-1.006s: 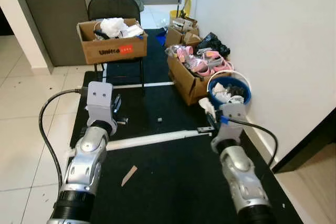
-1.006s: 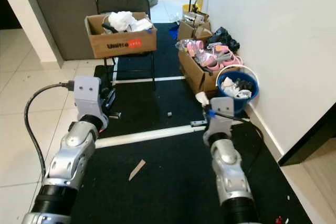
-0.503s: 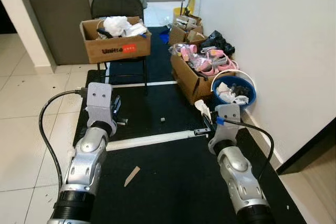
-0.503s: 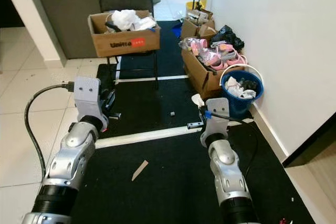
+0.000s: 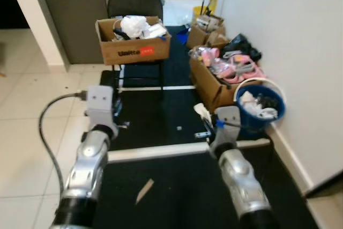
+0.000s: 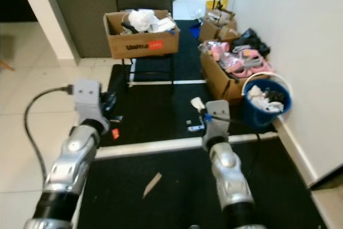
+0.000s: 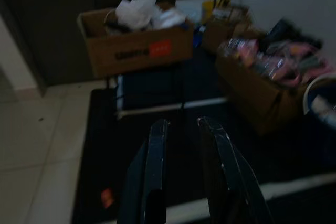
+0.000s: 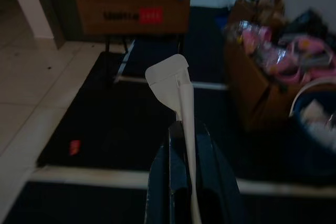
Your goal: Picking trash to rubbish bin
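Observation:
My right gripper (image 8: 183, 130) is shut on a strip of white paper (image 8: 168, 72), held out over the black mat; the paper (image 5: 202, 111) stands up in front of that wrist. The rubbish bin, a blue bucket (image 5: 261, 117) with a white handle, stands against the wall to the right of this gripper and holds crumpled trash. My left gripper (image 7: 181, 127) hovers open over the mat's left side, nothing between its fingers. A tan scrap (image 5: 143, 190) lies on the mat between my arms. A small red scrap (image 6: 116, 133) lies near the mat's left edge.
A cardboard box (image 5: 134, 44) of white trash sits on a black chair ahead. An open box (image 5: 211, 81) of pink items stands left of the bucket, with more boxes behind. A white strip (image 5: 155, 151) crosses the mat. The white wall (image 5: 289, 36) runs along the right.
The camera has swung left, so the whole scene sits further right in the picture. Both arms have swung with it and the right gripper still holds the paper.

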Controlling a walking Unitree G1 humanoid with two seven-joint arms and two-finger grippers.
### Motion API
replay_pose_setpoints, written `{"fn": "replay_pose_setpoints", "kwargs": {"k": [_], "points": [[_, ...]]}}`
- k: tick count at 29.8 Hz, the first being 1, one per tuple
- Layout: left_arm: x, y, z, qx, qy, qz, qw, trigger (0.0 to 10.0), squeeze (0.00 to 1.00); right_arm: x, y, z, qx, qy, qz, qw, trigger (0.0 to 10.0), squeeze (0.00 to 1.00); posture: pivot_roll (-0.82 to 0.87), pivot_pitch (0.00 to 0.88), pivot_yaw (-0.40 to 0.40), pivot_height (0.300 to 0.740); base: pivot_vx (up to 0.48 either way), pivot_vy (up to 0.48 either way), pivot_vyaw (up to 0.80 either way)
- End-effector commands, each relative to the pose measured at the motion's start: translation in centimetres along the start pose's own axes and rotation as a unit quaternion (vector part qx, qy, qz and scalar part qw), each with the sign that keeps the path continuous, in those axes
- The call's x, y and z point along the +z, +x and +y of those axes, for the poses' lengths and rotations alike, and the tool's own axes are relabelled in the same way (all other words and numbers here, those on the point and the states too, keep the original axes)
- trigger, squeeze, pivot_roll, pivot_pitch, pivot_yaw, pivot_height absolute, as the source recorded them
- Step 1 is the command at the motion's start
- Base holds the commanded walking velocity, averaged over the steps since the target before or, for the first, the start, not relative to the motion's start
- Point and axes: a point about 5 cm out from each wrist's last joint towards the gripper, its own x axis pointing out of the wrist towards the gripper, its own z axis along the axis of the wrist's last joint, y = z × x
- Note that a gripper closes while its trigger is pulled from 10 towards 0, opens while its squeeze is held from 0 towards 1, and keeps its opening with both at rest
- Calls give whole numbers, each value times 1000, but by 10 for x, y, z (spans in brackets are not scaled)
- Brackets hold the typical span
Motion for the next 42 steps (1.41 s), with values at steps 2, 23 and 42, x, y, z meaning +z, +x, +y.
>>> {"fn": "replay_pose_setpoints", "kwargs": {"k": [2,23,42], "points": [[-7,-4,5,9,3,15,1000,10000,0,-4,-1,3,3,4,3,1000,10000,0,-54,90,-9,740,337,0,0],[-7,-2,5,13,4,15,1000,10000,0,-3,2,1,8,1,0,1000,10000,0,-54,80,-18,740,339,0,0],[-6,-2,7,18,8,17,1000,10000,0,-2,7,6,12,13,0,1000,10000,0,-53,96,-22,740,354,0,0]]}}
